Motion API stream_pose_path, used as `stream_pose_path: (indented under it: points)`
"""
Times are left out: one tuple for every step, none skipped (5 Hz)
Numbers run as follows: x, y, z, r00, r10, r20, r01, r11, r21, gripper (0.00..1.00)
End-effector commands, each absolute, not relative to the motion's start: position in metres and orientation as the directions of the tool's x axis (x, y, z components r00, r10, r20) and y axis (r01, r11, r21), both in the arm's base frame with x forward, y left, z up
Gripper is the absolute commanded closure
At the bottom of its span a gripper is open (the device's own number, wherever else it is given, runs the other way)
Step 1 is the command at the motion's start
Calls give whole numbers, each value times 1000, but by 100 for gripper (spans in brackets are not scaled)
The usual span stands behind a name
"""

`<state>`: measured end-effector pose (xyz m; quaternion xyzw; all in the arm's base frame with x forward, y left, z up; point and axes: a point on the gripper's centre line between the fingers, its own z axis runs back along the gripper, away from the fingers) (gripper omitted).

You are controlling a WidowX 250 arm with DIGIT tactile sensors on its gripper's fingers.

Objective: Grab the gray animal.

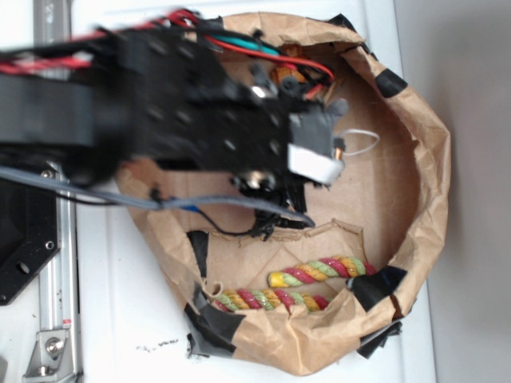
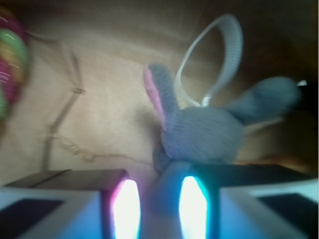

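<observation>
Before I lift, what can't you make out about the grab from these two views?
- Gray animal: exterior view, the arm and gripper cover the body; only an ear and white loop show.
- Grip: wrist view, motion blur; a limb lies between the jaws, but firm contact is unclear.
- Orange-brown toy: exterior view, mostly hidden behind cables.

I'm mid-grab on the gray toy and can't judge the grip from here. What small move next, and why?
Probably close the gripper a little more before lifting. In the wrist view, part of the gray toy sits between the two fingers, but most of its body lies beyond the tips, so the hold looks shallow. Whether the pads already press it is unclear.
</observation>
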<state>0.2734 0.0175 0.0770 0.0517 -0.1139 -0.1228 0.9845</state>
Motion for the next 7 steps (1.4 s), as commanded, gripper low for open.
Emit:
stream_pose_path:
  points:
    - [270,22,137,916,-235,326,215,972,97,100]
    - [283,39,106,918,-255,303,217,964,154,0]
    - [292,40,81,919,-284,273,245,955,168,0]
    - [294,53,64,929,-281,241,238,952,192,0]
    - [296,66,55,940,-261,218,222,956,190,0]
    - [302,69,33,953,-251,168,223,960,170,0]
    - [304,63,27,960,-243,137,218,960,174,100]
